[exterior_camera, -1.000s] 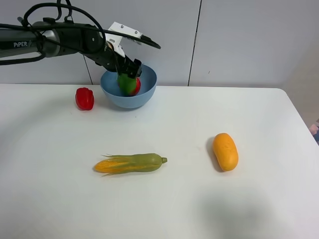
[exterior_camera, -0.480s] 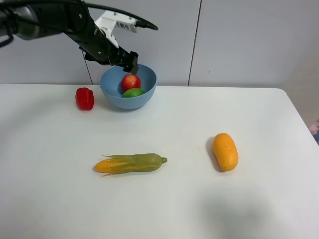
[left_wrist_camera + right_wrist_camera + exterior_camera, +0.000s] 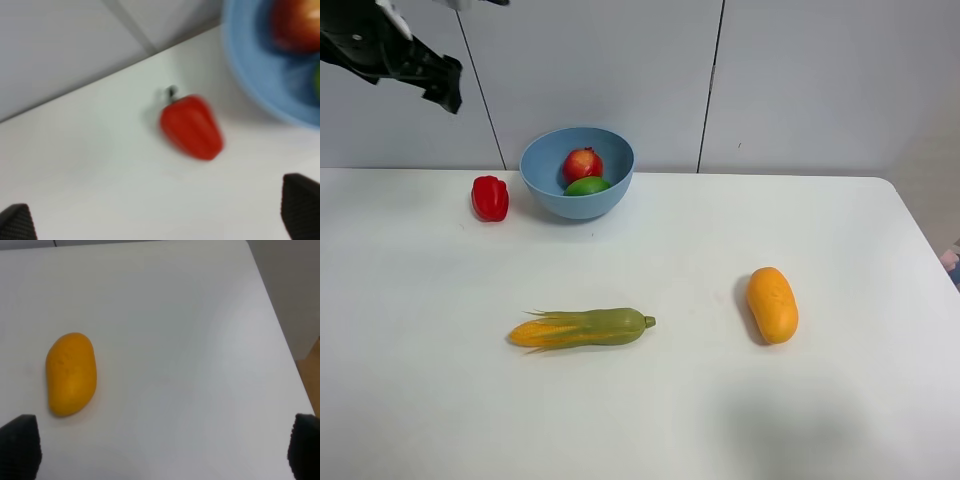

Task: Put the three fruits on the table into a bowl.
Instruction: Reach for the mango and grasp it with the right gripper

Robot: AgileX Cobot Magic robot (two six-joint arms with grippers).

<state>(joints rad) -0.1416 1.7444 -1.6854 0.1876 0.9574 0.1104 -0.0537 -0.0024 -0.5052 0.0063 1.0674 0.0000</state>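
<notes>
Mango (image 3: 772, 304): oblong, smooth, orange; lying flat on the table (image 3: 670, 420), right of centre, well apart from the bowl (image 3: 545, 193); only fruit outside it
Mango, handling: judged moderately heavy, firm under a thin skin, slick and rounded, so prone to rolling or slipping out of a pinch; bruisable if squeezed hard
Mango, hold: best taken across the narrow middle, square to the long axis, low enough to straddle the widest girth; tapered ends to be avoided
Pomegranate (image 3: 582, 163): in the bowl, toward the back, touching the lime
Lime (image 3: 587, 186): in the bowl, in front of the pomegranate
Bowl: light blue, deep, glossy; at the back of the table, left of centre; judged roomy enough for one more fruit, to be loaded gently given the two inside
Left gripper (image 3: 446, 88): high at the far left, above and apart from the bowl; fingers spread wide in the wrist view, holding nothing
Right gripper (image 3: 162, 447): out of the high view; fingers spread wide, empty, hovering above the table with the mango below and off to one side
Pepper (image 3: 490, 198): red, just beside the bowl on its left; not a target
Corn (image 3: 582, 327): in husk, near the table's middle, well apart from the mango; not a target
Progress: two of three fruits in; reach for the mango judged next, likeliest by the right gripper
</notes>
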